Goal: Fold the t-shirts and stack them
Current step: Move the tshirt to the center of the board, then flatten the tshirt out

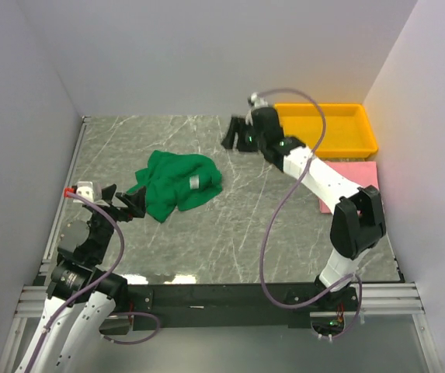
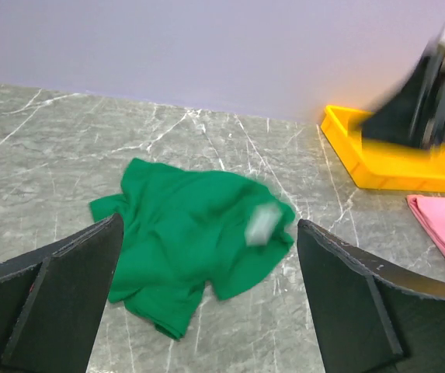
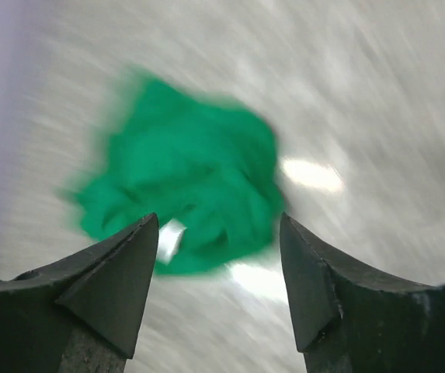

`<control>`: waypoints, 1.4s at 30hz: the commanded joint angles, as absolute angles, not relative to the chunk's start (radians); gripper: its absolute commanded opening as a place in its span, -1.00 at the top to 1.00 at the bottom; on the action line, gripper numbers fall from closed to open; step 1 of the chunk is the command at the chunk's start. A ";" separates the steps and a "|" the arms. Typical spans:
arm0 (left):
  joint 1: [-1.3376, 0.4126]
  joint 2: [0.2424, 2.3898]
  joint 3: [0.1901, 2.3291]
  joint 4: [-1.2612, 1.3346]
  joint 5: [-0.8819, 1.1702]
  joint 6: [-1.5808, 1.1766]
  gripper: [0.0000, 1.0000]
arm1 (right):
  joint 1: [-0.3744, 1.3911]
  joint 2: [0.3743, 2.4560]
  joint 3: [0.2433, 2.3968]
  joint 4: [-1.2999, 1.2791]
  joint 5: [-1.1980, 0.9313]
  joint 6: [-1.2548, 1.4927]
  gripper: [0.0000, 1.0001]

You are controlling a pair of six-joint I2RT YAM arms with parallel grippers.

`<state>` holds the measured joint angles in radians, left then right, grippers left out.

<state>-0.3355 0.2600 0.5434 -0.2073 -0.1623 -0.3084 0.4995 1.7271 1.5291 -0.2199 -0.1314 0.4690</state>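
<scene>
A dark green t-shirt point(image 1: 177, 183) lies crumpled on the marble table, left of centre, with a white label showing. It also shows in the left wrist view point(image 2: 191, 233) and, blurred, in the right wrist view point(image 3: 187, 175). A light pink folded t-shirt point(image 1: 348, 180) lies flat at the right, partly hidden under the right arm; its corner shows in the left wrist view point(image 2: 443, 229). My left gripper point(image 1: 133, 203) is open and empty just left of the green shirt. My right gripper point(image 1: 234, 134) is open and empty, raised behind the green shirt.
A yellow plastic tray point(image 1: 338, 128) stands at the back right, behind the pink shirt; it shows in the left wrist view point(image 2: 385, 159) too. White walls close in the table on the left, back and right.
</scene>
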 commanded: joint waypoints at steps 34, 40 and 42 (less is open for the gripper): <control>-0.776 1.503 0.908 0.112 -0.538 -1.143 -0.94 | 0.571 0.991 0.503 0.032 0.244 0.604 -0.55; -0.801 1.705 1.052 0.048 -0.672 -1.227 -0.94 | 0.526 0.968 0.460 0.074 0.190 0.588 -0.56; -0.802 1.756 1.093 0.015 -0.695 -1.245 -0.94 | 0.514 0.977 0.450 0.092 0.169 0.583 -0.56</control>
<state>-0.7929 1.7058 1.0096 0.0349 -0.5678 -1.1728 0.5335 0.9882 0.4660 0.0097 0.1875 0.5835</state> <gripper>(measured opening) 0.969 0.776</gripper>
